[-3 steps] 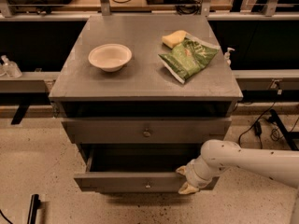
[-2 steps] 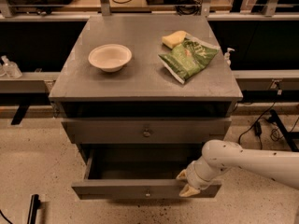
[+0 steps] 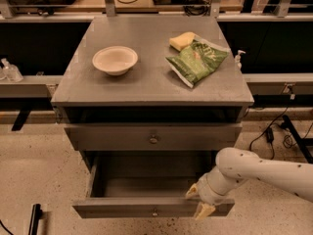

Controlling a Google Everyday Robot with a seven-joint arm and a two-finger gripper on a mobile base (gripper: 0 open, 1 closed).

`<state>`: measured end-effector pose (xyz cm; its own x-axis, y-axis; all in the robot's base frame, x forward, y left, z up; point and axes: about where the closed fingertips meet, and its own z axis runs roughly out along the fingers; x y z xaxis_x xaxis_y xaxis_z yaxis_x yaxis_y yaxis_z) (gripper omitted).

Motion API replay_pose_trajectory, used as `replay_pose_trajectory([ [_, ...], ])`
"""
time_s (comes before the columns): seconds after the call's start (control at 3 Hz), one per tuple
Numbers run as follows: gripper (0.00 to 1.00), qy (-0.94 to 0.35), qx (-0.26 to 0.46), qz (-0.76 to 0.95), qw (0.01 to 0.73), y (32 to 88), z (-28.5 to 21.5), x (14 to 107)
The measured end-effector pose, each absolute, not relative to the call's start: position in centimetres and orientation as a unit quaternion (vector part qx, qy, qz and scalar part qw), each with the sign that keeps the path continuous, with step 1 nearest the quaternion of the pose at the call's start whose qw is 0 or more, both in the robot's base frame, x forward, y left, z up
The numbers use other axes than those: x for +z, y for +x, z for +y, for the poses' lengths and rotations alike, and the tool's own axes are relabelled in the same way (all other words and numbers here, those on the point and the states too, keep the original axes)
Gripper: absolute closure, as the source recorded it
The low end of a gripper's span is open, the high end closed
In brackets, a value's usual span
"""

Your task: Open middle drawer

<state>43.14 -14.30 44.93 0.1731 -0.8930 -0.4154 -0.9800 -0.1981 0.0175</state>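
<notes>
Most of the middle drawer (image 3: 122,210) is standing clear of the cabinet (image 3: 146,89) now. Over the last second its front has been sliding steadily toward 6 o'clock, and more of the shallow grey floor is showing behind it each time. You are seeing it at 6 o'clock in the view, with its small knob (image 3: 154,212) untouched at the centre of the front.

The gripper (image 3: 198,202) is sitting at 5 o'clock, on the right end of that front, with the arm (image 3: 264,173) reaching in from 4 o'clock. Its two pale fingers (image 3: 191,192) are standing a wide way apart, one inside the box and one on the outer face. They are loosely straddling the front board rather than the knob. The gripper has been travelling outward with the drawer.

Above, the upper drawer front (image 3: 122,137) is staying where it was. The bowl (image 3: 115,60) at 11 o'clock and the green bag (image 3: 198,62) and yellow block (image 3: 182,40) at 1 o'clock are lying undisturbed on top.

To my eye you are nearing the end of the task, since the pull is working and the drawer is looking open enough to count. You are pulling off-centre, though, so be watching for the drawer skewing on its runners. I cannot tell how much travel is remaining before it runs out.
</notes>
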Motion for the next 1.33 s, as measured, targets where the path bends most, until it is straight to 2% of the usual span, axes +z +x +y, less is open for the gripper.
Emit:
replay_pose_trajectory([
  [0.33,0.22,-0.767,0.181,0.594,0.16,41.3,-13.9,48.3],
  [0.67,0.01,-0.768,0.181,0.592,0.161,41.2,-13.9,48.2],
  [1.0,0.02,-0.766,0.185,0.594,0.16,41.1,-14.0,47.8],
  [1.33,0.24,-0.755,0.209,0.604,0.15,40.8,-14.3,45.5],
])
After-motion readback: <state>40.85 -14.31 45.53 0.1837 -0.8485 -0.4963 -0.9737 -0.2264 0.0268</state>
